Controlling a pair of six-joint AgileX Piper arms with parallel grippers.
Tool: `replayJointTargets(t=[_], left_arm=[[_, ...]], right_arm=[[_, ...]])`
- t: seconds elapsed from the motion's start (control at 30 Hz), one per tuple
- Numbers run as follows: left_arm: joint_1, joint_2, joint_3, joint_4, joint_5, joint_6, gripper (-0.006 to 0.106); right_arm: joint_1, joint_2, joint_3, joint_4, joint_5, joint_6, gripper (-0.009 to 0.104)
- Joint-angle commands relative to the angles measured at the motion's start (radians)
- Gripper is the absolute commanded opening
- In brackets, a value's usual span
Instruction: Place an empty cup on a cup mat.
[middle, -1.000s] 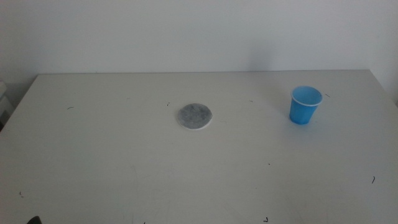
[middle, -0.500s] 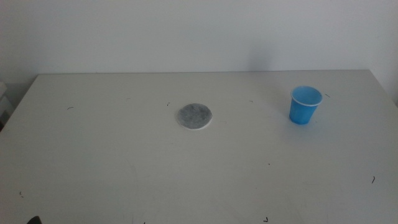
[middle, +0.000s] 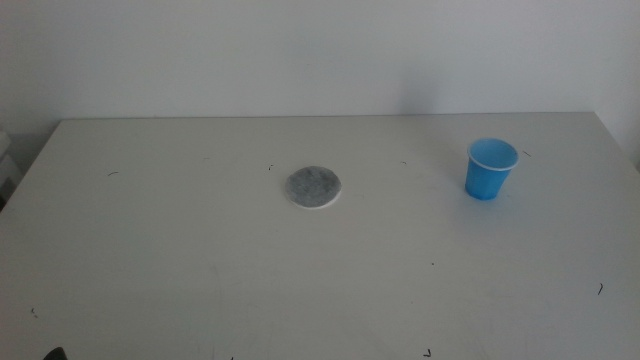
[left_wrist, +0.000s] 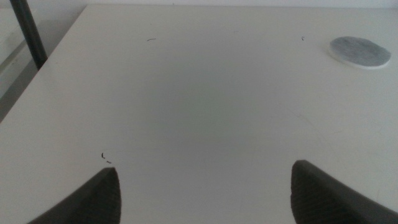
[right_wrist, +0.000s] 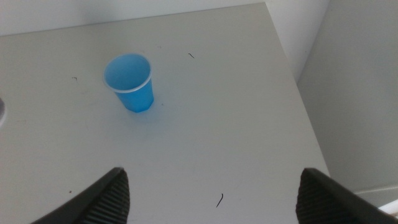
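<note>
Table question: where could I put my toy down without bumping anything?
Lots of room. Only the cup mat near the middle and the blue cup toward the right sit on the table. Bare patches: between them, left of the mat, and the whole near side. Nowhere is crowded.

Open bench (middle: 200, 260) fills the lower and left frame. Only the cup (middle: 491, 168) at right and the flat cup mat (middle: 315, 186) near centre stand, well apart, with bare passage between.
</note>
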Motion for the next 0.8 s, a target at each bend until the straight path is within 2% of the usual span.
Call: replayJointTargets(t=[0.0, 0.37, 0.53, 0.63, 0.77], left_arm=[[0.001, -0.003, -0.006, 0.0, -0.067, -0.011, 0.105], [0.001, -0.003, -0.006, 0.0, -0.067, -0.011, 0.105], [0.001, -0.003, -0.006, 0.0, -0.067, -0.011, 0.105], [0.001, -0.003, -0.006, 0.0, -0.067, -0.011, 0.105], [0.001, -0.003, -0.006, 0.0, -0.067, -0.011, 0.105]], right_arm=[[-0.005, 0.108, -0.159, -0.006, 0.025, -0.043, 0.07], [-0.005, 0.578, -0.707, 0.103, 0.243, -0.105, 0.07], [-0.016, 0.777, -0.962, 0.165, 0.396, -0.116, 0.07], [-0.018, 0.874, -1.086, 0.165, 0.454, -0.115, 0.07], [-0.006, 0.971, -1.187, 0.18, 0.459, -0.115, 0.07]])
